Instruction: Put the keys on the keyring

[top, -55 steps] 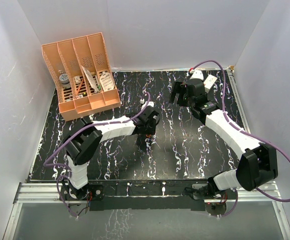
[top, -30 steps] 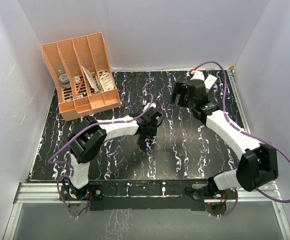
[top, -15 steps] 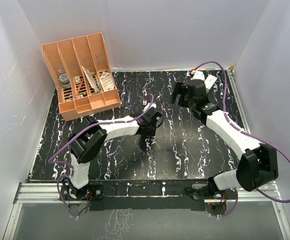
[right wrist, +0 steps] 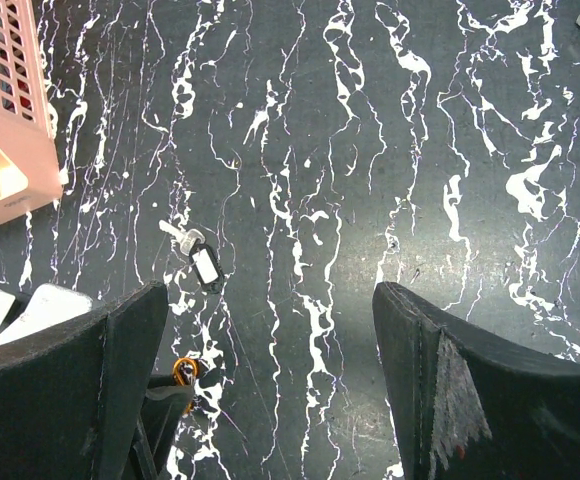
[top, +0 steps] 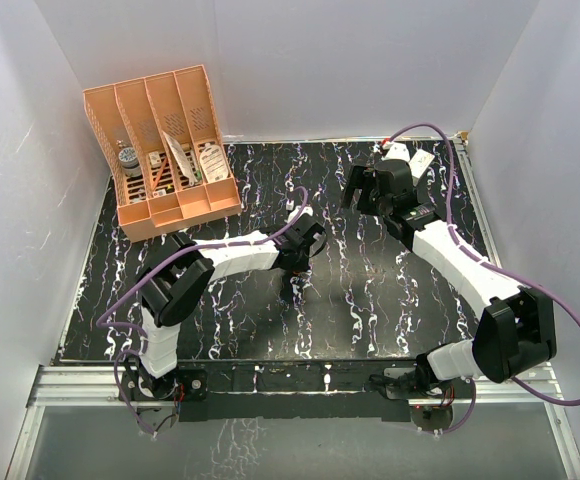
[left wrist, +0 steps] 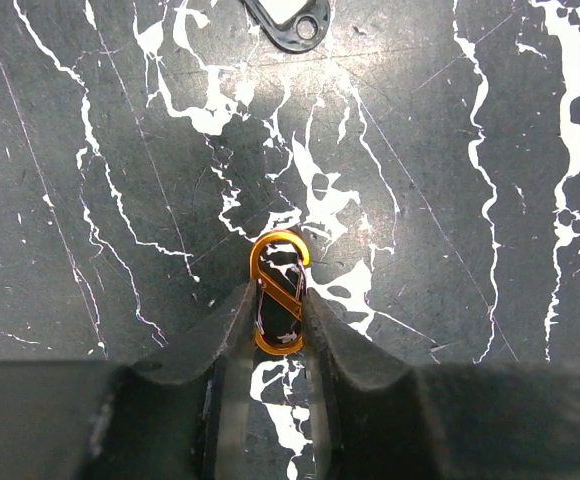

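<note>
The keyring (left wrist: 279,293), a small orange S-shaped clip, lies on the black marbled table, and my left gripper (left wrist: 278,302) pinches its lower half from both sides. It also shows in the right wrist view (right wrist: 184,371), at the left fingers. The keys (left wrist: 288,20), a dark tag with a white label and a silvery piece, lie flat just beyond the keyring, apart from it; they also show in the right wrist view (right wrist: 202,262). In the top view the left gripper (top: 292,285) is at mid-table. My right gripper (right wrist: 270,300) hovers wide open and empty at the back right (top: 365,187).
The large orange slotted organizer (top: 160,150) stands at the back left, its corner in the right wrist view (right wrist: 5,120). A white box with a red mark (top: 420,160) lies at the back right behind the right gripper. White walls close in three sides.
My left gripper has shifted slightly and settled lower at mid-table, over the keyring. The right arm has barely moved.
</note>
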Robot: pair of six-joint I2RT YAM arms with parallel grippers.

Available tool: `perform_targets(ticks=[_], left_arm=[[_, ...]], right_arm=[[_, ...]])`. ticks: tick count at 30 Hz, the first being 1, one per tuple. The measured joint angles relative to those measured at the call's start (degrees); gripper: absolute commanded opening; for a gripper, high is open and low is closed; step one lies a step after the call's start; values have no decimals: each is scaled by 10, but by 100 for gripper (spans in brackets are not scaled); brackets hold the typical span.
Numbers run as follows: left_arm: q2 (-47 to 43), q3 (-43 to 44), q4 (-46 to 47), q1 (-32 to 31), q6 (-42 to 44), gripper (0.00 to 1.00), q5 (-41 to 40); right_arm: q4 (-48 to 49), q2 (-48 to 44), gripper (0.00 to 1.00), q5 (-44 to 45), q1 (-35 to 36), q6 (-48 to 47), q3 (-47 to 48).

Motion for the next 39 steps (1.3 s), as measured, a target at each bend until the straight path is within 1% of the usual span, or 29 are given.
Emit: perform_targets(ticks=[2, 7, 17, 27, 39], left_arm=[[0, 1, -1, 0, 0, 15, 0], [2, 5, -3, 0, 0, 11, 0], [9, 15, -5, 0, 0, 10, 0], [9, 15, -6, 0, 0, 7, -2], [3, 15, -13, 0, 1, 5, -21]], right_arm=[[0, 0, 83, 0, 0, 0, 0], [0, 0, 83, 0, -2, 0, 0], [0, 0, 83, -1, -3, 0, 0], [0, 0, 83, -3, -3, -3, 0], [0, 0, 83, -3, -7, -4, -2]])
